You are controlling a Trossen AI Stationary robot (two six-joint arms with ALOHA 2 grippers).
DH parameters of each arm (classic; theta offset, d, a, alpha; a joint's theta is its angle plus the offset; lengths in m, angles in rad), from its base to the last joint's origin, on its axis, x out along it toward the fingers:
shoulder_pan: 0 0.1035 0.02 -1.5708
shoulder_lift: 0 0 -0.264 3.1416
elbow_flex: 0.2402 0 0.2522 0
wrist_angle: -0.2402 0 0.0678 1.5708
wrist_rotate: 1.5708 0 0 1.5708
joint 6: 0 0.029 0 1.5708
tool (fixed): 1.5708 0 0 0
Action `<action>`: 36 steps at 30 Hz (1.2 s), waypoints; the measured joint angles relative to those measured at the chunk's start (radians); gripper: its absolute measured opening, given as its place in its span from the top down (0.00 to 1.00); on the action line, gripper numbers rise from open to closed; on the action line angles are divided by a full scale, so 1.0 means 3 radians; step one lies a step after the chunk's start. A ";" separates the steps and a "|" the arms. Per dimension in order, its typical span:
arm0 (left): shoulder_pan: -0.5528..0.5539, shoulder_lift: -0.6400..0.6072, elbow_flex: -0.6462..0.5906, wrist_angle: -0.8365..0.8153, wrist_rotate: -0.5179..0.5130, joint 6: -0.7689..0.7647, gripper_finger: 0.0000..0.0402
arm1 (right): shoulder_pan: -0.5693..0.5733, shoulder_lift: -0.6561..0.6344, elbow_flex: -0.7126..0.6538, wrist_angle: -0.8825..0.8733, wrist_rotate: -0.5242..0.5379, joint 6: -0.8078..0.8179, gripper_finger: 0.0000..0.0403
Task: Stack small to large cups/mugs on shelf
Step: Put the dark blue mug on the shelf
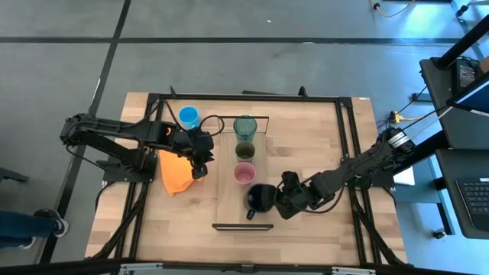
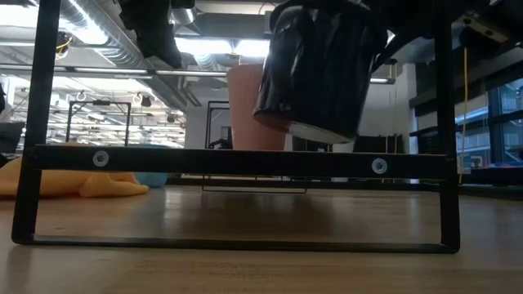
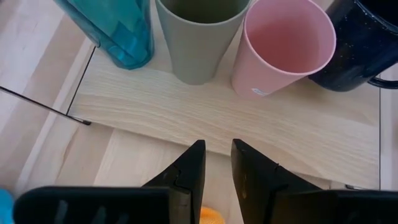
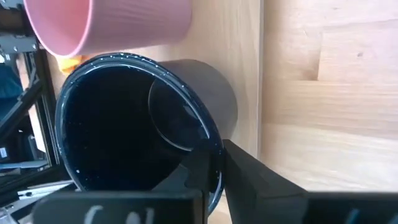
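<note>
On the light-wood shelf (image 1: pixel 229 200) stand, in a row from far to near, the teal tumbler (image 1: pixel 244 126), the olive cup (image 1: pixel 244 149) and the pink cup (image 1: pixel 244 173). My right gripper (image 1: pixel 281 200) is shut on the black mug (image 1: pixel 261 197), just near of the pink cup over the shelf. In the low view the mug (image 2: pixel 315 69) is tilted. The blue cup (image 1: pixel 189 117) stands on the table left of the shelf's far end. My left gripper (image 1: pixel 200 166) is left of the shelf beside the orange cloth (image 1: pixel 177 174), empty, its fingers shut but for a narrow gap (image 3: pixel 216 155). My right gripper pinches the black mug's wall at the rim (image 4: pixel 208 146), one finger inside the mug and one outside. The fingers come from the table's right side, slanting down. The mug is tilted, its base (image 2: pixel 327 131) showing above the shelf frame's bar, its handle (image 1: pixel 250 215) toward the near edge.
The shelf's black end frame (image 2: pixel 245 162) crosses the low view in front. The table's black frame rails (image 1: pixel 153 130) run beside both arms. Bare shelf (image 1: pixel 243 220) lies near of the black mug.
</note>
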 joint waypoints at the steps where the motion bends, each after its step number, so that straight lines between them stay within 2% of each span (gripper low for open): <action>1: 0.0000 0.0000 0.0000 0.0000 0.0000 0.0000 0.82 | 0.0000 0.0000 0.0000 0.0001 -0.0025 -0.0003 0.91; 22: 0.0000 0.0000 0.0003 0.0010 0.0062 -0.0013 0.82 | -0.0010 0.0160 0.0000 0.0258 -0.0098 -0.0179 0.90; 36: -0.0001 0.0000 0.0003 0.0011 0.0064 -0.0078 0.82 | -0.0019 0.0160 0.0000 0.0364 0.0048 -0.0325 0.75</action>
